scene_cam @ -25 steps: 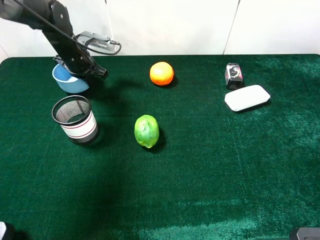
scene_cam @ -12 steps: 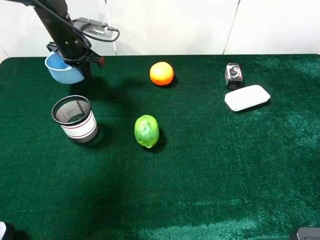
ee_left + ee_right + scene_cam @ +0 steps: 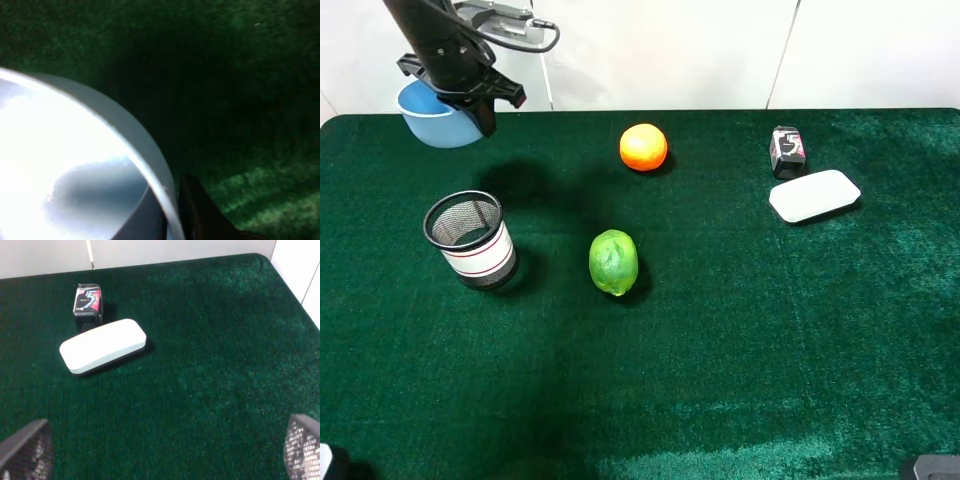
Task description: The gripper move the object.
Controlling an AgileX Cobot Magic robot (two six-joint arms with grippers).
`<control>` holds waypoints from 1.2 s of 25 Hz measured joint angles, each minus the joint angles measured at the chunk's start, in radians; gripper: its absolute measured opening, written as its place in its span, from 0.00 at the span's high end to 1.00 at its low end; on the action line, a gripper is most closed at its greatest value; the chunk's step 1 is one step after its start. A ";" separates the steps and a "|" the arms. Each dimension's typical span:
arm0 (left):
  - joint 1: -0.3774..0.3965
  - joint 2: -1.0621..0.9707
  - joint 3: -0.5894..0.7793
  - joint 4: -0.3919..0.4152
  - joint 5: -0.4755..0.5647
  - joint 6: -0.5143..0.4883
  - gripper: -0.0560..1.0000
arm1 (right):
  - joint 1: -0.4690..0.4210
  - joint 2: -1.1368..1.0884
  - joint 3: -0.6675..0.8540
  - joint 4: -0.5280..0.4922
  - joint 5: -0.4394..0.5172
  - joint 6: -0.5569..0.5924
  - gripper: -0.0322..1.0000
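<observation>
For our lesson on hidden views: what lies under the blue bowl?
Only green cloth, dark with shadow, shows below the bowl that the left hand holds. The patch straight beneath is covered by the bowl.

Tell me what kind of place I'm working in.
Probably a robotics test bench: green felt-like tabletop, plain white wall panels, and staged props: an orange, a green fruit, a mesh cup.

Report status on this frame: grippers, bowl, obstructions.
Left gripper shut on blue bowl, lifted over back-left corner of table. Right gripper open, empty. Mesh cup nearest, standing apart.
</observation>
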 joint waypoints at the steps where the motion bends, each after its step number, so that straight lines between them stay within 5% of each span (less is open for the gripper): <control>1: -0.012 -0.005 -0.001 0.005 0.000 -0.011 0.90 | 0.000 0.000 0.000 0.000 0.000 0.000 0.30; 30: -0.492 -0.027 -0.101 0.062 0.090 -0.230 0.90 | 0.000 0.000 0.000 0.000 0.000 0.000 0.30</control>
